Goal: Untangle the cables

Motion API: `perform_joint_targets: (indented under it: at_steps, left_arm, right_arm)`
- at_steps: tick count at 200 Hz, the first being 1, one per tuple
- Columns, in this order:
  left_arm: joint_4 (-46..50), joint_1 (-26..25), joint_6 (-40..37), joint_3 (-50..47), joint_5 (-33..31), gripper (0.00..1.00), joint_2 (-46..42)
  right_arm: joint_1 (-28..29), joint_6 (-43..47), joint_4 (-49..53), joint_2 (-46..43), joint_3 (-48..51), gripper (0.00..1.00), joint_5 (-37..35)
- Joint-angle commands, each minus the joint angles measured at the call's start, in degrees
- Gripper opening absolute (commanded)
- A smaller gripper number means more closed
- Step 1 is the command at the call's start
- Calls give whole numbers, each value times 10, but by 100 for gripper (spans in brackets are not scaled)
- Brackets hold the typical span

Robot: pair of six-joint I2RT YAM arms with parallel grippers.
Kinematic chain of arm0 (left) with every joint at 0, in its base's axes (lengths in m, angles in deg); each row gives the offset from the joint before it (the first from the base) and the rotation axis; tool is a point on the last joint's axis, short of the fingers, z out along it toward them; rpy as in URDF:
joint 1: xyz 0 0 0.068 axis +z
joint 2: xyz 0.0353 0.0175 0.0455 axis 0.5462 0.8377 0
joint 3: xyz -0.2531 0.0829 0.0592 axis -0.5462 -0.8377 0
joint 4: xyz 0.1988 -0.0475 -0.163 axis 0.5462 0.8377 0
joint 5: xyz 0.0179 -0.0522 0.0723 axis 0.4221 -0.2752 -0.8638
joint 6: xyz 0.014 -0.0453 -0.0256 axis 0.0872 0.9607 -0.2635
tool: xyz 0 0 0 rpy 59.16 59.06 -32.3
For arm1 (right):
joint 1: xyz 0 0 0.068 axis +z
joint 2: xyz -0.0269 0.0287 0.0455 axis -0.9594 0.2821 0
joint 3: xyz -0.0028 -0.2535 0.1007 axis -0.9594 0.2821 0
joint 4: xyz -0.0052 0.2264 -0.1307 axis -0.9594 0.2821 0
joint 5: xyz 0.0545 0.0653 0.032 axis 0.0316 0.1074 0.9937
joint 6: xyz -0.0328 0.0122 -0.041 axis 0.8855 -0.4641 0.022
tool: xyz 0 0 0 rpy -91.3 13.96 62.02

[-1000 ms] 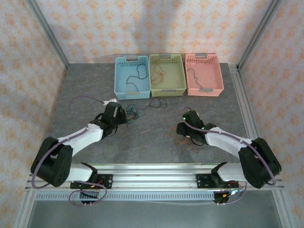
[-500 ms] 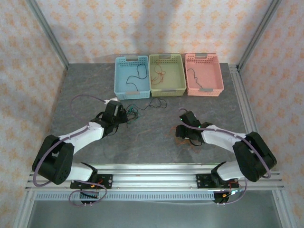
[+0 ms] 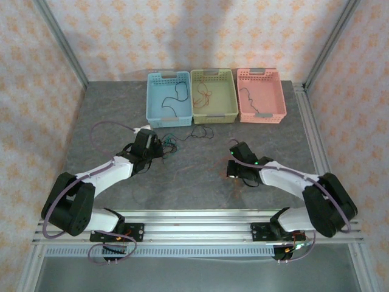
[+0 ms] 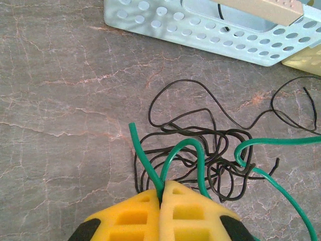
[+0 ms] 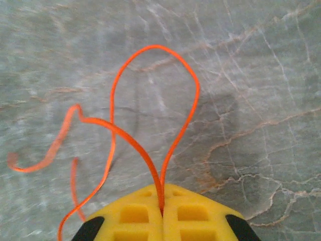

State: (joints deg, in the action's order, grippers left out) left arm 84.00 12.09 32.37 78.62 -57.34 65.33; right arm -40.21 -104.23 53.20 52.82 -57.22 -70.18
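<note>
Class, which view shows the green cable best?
Left wrist view: the green cable loops from the shut left gripper over black cables. From the top it is a tiny green fleck beside that gripper.

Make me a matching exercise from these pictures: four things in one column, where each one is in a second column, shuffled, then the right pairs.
Things
1. green cable
2. orange cable
3. black tangle
4. pink basket

Places
A. clamped in the right pincer
B. rightmost in the row of baskets
C. clamped in the left pincer
D. loose on the table, near the blue basket

Pairs: 1-C, 2-A, 3-D, 4-B
</note>
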Motion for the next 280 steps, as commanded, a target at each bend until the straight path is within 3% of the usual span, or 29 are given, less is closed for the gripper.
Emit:
perform_joint_targets:
  at_steps: [1,41,70,113,156,186,194,211,235,251,280]
  left_arm:
    - [9,-3,-4,14,-1,0,1]
    - [7,-4,-4,14,-2,0,0]
    - [9,-4,-5,14,-4,0,-2]
    - [9,-4,-5,14,-3,0,-2]
    - [6,-4,-5,13,0,0,-1]
    - [6,-4,-5,12,1,0,-1]
    - [6,-4,-5,12,1,0,-2]
    - [4,-4,-5,11,4,0,-3]
    - [1,-4,-4,12,11,0,0]
    - [3,-5,-6,13,11,0,-3]
    - [-16,-8,-6,3,23,0,-15]
  right_arm:
    - [3,21,28,-54,-42,0,2]
    - [3,87,71,-77,-206,0,-76]
    - [-18,144,65,12,-349,0,-118]
    - [-80,143,34,209,-565,0,-116]
    - [-105,116,117,474,-867,0,-131]
    - [-105,96,245,633,-1095,36,-180]
    - [-105,90,266,651,-1125,42,-180]
    - [-104,83,275,638,-1110,47,-156]
    - [-100,96,243,549,-995,50,-131]
    - [-91,120,166,446,-848,50,-97]
    - [-65,155,-70,228,-506,50,-21]
